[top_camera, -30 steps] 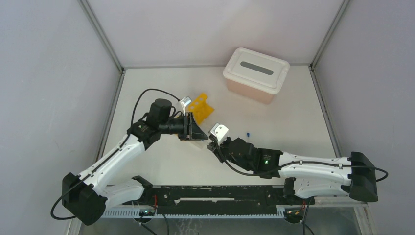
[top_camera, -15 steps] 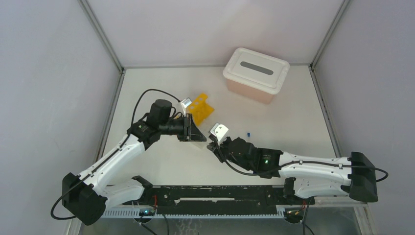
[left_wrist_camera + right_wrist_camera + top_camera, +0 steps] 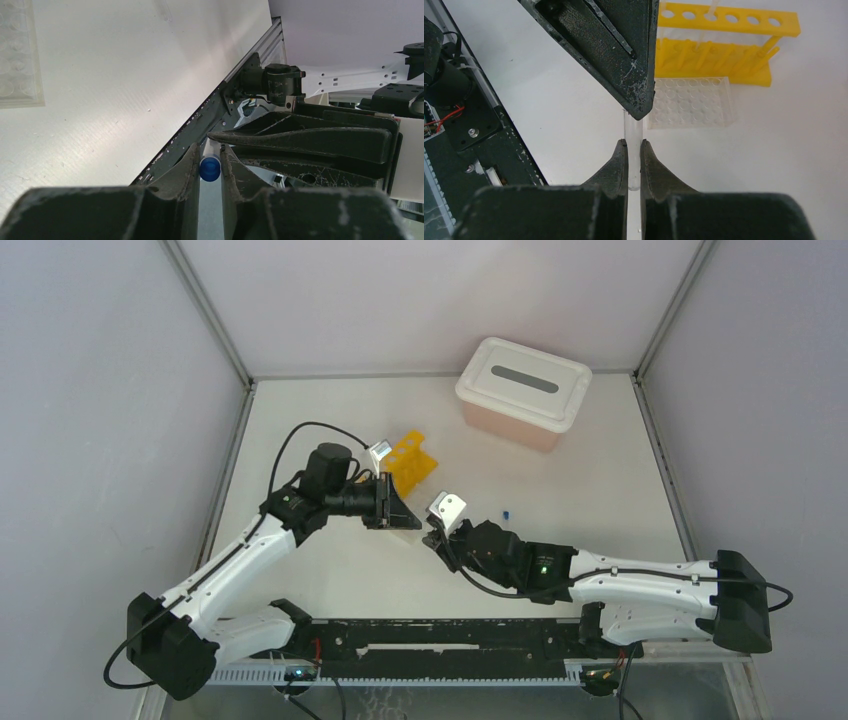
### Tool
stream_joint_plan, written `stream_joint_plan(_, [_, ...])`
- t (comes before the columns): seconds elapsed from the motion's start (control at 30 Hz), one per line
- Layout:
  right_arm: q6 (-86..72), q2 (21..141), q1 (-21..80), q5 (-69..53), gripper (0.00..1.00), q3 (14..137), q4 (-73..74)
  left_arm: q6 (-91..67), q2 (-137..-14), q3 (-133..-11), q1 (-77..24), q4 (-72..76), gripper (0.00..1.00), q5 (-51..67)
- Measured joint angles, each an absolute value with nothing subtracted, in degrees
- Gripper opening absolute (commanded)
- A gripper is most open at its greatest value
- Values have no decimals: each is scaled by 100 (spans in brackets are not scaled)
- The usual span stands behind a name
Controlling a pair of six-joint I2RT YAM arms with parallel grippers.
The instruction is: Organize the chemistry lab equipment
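Observation:
A tiny clear tube (image 3: 632, 131) with a blue cap (image 3: 210, 168) hangs in the air between both grippers, above the table's middle. My left gripper (image 3: 207, 150) is shut on the capped end. The right gripper (image 3: 633, 145) is shut on the clear lower end. From above, the left gripper (image 3: 405, 518) and the right gripper (image 3: 432, 537) meet tip to tip. The yellow tube rack (image 3: 413, 462) stands just behind them, and a small clear grid rack (image 3: 689, 102) lies in front of the yellow tube rack (image 3: 724, 45). A second blue-capped tube (image 3: 507, 512) lies on the table to the right.
A large pink tub (image 3: 523, 392) with a white slotted lid sits at the back right. The clear grid rack (image 3: 17, 55) shows at the left edge of the left wrist view. Grey walls close in the table on both sides.
The left gripper's jaws have narrowed onto the tube's blue cap. The right gripper has kept its grip, and neither arm has shifted noticeably.

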State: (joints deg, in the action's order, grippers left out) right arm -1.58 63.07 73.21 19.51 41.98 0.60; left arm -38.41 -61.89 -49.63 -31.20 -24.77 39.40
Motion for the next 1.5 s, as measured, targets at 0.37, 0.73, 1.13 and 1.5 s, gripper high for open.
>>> stream_joint_plan(0.37, [-134, 6331, 7310, 1911, 33, 4198, 51, -3817, -6173, -4963, -3120, -2512, 15, 3857])
stream_joint_plan(0.73, [-128, 6355, 7273, 1890, 41, 4206, 47, -3739, -6084, -4963, -3109, -2648, 13, 3339])
stream_joint_plan(1.13, [-220, 6292, 7273, 2045, 45, 4206, 64, -3494, -5988, -5253, -3179, -3124, 12, 2141])
stream_joint_plan(1.5, [-552, 6156, 7094, 2877, 47, 4174, 91, -3122, -6445, -5927, -4095, -3409, 10, 257])
